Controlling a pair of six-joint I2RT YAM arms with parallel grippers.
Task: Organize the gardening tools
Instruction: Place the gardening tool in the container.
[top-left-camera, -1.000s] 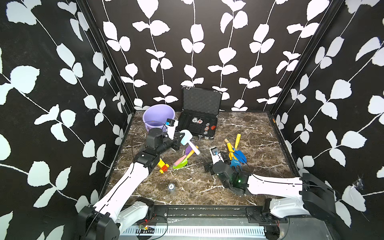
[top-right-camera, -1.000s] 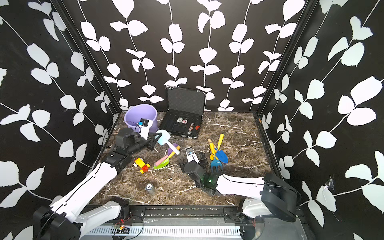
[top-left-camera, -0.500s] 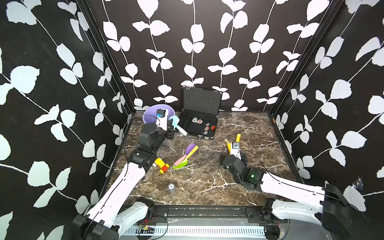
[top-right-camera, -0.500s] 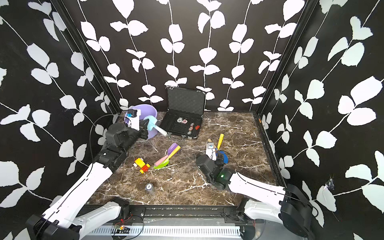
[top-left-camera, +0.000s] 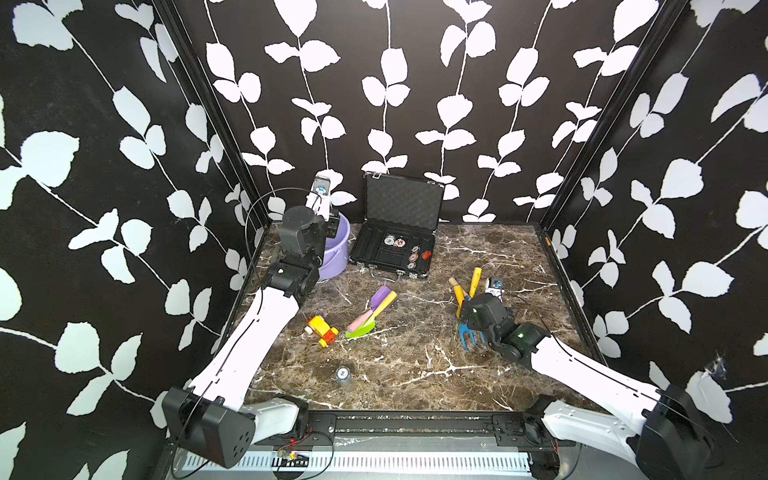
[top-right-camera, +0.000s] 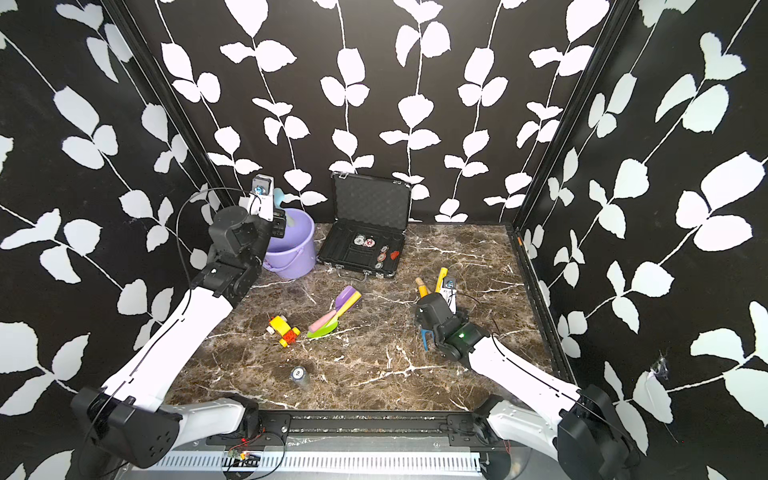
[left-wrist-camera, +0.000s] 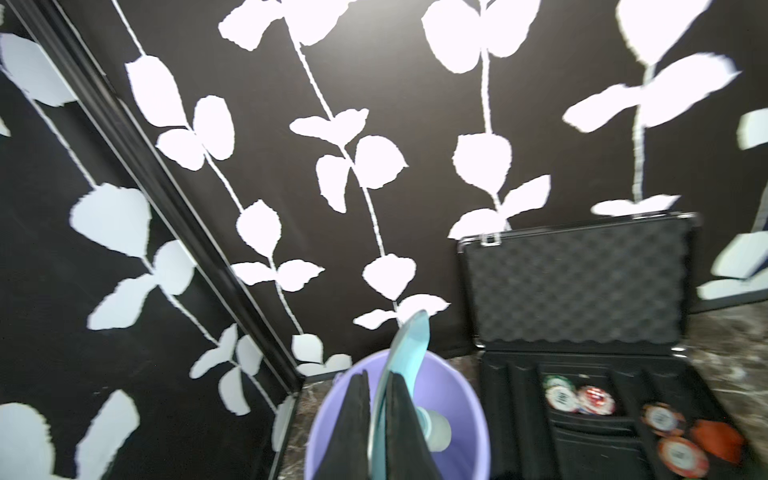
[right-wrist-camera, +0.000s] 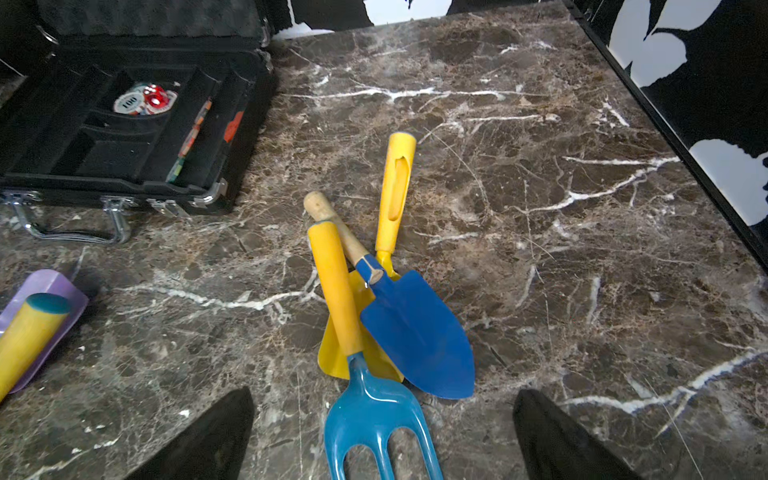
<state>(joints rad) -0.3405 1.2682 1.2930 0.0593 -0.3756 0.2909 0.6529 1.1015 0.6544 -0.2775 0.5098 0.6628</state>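
Note:
My left gripper is shut on a light-blue trowel, its blade pinched between the fingers. It hangs over the mouth of the purple bucket at the back left. My right gripper stands open, low over a blue three-pronged rake with a yellow handle. The rake lies in a pile with a blue trowel and a yellow trowel at mid right. A purple scoop and a green scoop lie together mid-table.
An open black case of round discs stands at the back, right of the bucket. A yellow-and-red toy vehicle sits left of the green scoop. A small round can lies near the front. Patterned walls close in three sides.
My left gripper has carried the light-blue trowel from mid-table back and left to over the bucket. My right gripper has moved right and back to over the rake pile.

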